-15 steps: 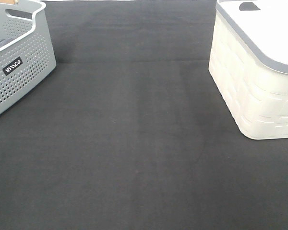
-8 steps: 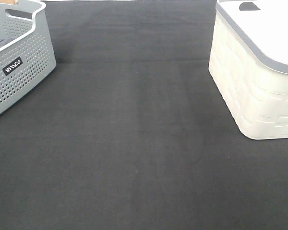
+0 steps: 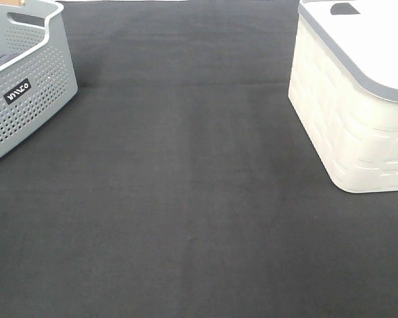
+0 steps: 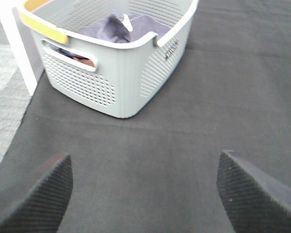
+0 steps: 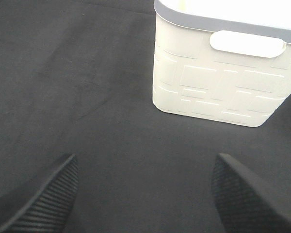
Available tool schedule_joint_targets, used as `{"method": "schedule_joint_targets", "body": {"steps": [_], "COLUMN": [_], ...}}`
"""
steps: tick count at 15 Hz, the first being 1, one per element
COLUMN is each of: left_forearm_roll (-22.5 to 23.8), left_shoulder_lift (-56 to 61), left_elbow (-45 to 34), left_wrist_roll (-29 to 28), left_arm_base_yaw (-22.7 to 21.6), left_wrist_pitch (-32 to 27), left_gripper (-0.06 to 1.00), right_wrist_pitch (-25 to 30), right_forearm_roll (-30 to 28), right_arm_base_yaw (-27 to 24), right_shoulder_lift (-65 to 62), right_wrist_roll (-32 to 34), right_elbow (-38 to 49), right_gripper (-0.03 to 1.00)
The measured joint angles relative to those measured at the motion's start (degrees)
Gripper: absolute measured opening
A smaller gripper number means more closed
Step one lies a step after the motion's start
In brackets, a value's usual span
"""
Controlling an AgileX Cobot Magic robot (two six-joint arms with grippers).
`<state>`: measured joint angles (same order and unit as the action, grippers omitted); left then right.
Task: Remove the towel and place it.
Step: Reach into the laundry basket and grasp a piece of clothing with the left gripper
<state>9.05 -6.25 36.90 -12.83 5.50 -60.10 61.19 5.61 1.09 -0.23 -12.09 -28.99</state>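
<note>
Two spread: left claw (image 4: 143,162), right claw (image 5: 145,162) | towel (image 4: 111,30) bunched in grey basket (image 4: 126,82), worktop (image 3: 186,199) 10 o'clock, well apart from left claw | white bin (image 3: 345,126) 2 o'clock | open room between.

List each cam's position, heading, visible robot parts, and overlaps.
Exterior high: mounted high, looks down on the black mat, grey basket at left, white lidded bin at right; no arm shows.
Left wrist: on the left arm, faces the grey basket holding the towel; left gripper shows, fingers apart.
Right wrist: on the right arm, faces the white lidded bin; right gripper shows, fingers apart.
Shared: exterior high shares the grey basket with left wrist, the white lidded bin with right wrist.
</note>
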Motion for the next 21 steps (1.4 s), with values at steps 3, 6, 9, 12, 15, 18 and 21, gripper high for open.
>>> {"method": "schedule_joint_targets", "body": {"steps": [3,6,9,12,15,18,21], "left_forearm_roll": [3.6,5.1,4.4,6.8,19.0,25.8,27.3], "left_shoulder_lift": [-9.1,-19.5,-29.2,-36.7,-44.9,-53.2,-63.2], "left_elbow": [5.6,11.8,20.1,28.9,35.8,40.9,45.9], "left_wrist_roll": [-5.0,-7.7,-10.7,-12.0,-23.0,-29.2,-33.7], "left_arm_base_yaw": [0.0,0.0,0.0,0.0,0.0,0.0,0.0], "left_wrist_pitch": [-0.1,-0.2,-0.2,-0.1,-0.1,0.1,2.6], "left_gripper": [0.76,0.76,0.76,0.76,0.76,0.76,0.76], "right_wrist_pitch": [0.0,0.0,0.0,0.0,0.0,0.0,0.0], "right_forearm_roll": [0.0,0.0,0.0,0.0,0.0,0.0,0.0], "right_arm_base_yaw": [0.0,0.0,0.0,0.0,0.0,0.0,0.0], "right_shoulder_lift": [0.0,0.0,0.0,0.0,0.0,0.0,0.0], "right_wrist_roll": [0.0,0.0,0.0,0.0,0.0,0.0,0.0], "right_elbow": [0.0,0.0,0.0,0.0,0.0,0.0,0.0], "right_gripper": [0.75,0.75,0.75,0.75,0.75,0.75,0.75]}}
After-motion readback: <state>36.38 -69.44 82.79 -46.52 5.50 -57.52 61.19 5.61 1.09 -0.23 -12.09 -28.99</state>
